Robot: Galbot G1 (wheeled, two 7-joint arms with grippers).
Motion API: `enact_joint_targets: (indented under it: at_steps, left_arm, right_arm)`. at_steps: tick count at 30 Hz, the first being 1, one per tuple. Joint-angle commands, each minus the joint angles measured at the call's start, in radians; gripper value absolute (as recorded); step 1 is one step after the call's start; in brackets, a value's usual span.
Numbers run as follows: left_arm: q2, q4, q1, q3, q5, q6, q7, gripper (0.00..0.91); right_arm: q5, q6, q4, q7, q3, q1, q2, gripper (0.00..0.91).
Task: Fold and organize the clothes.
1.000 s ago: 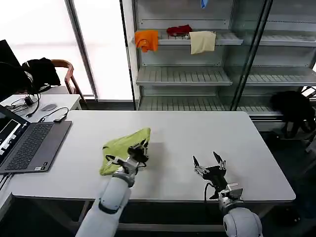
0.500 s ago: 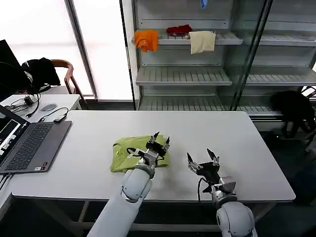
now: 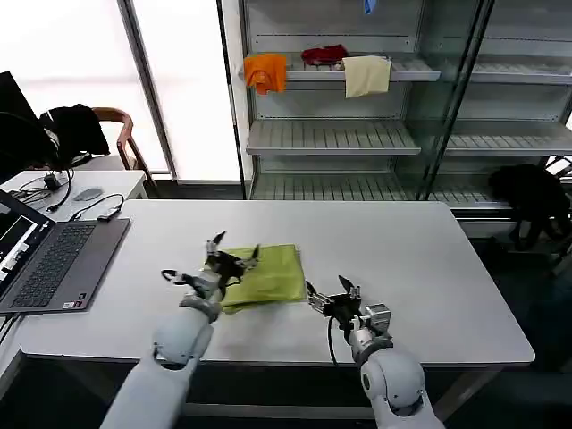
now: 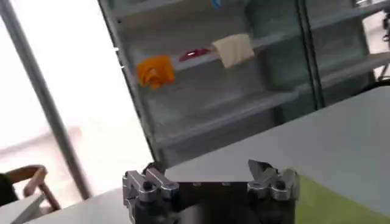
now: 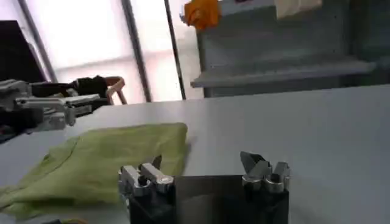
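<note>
**Currently: folded T-shirt flat on table, both grippers empty**

Presently the white table (image 3: 429, 268) carries the lime T-shirt (image 3: 268, 275) a little left of centre, toward the near edge. The garment lies flat as a roughly rectangular folded bundle, its long axis running across the table from left to right, with a slight tilt. In the right wrist view the T-shirt (image 5: 103, 161) shows a curved, collar-like seam toward the end nearest the left gripper; the far end is a straight folded edge. No lettering can be made out on the exposed face. The left end of the cloth is partly covered by the left arm in the head view.

A laptop (image 3: 54, 264) sits open at the table's left edge, cut off by the frame.

The left gripper (image 3: 231, 256) hovers over the T-shirt's left end, jaws spread wide and holding nothing; the fingertips do not touch the cloth. In its own wrist view the left gripper (image 4: 210, 180) shows green cloth only at one corner.

The right gripper (image 3: 332, 292) is just beside the T-shirt's right edge, near the table's front, jaws apart and empty.
</note>
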State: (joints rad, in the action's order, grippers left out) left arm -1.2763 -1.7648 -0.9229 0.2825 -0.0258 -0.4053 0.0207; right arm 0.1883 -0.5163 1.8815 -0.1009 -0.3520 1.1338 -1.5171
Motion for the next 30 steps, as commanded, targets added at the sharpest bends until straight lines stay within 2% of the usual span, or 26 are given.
enact_joint_targets:
  at_steps: [1,14,22,30]
  left_arm:
    - [0.139,-0.042,-0.179,0.34,-0.163,0.067,0.044,0.907]
    - [0.118,-0.047,-0.202,0.377,-0.185,0.071,0.04,0.907]
    - [0.112,-0.045,-0.204,0.379,-0.182,0.073,0.037,0.907]
    - [0.11,-0.048,-0.218,0.395,-0.182,0.074,0.035,0.907]
  right_arm:
    - [0.071,-0.065,-0.11,0.018,0.109,-0.049,-0.014,0.0]
    - [0.061,-0.065,-0.098,0.035,0.124,-0.046,-0.003,0.0]
    - [0.066,-0.064,-0.036,0.021,0.106,-0.015,0.01,0.0]
    - [0.07,-0.064,0.025,0.029,0.094,0.026,0.042,0.0]
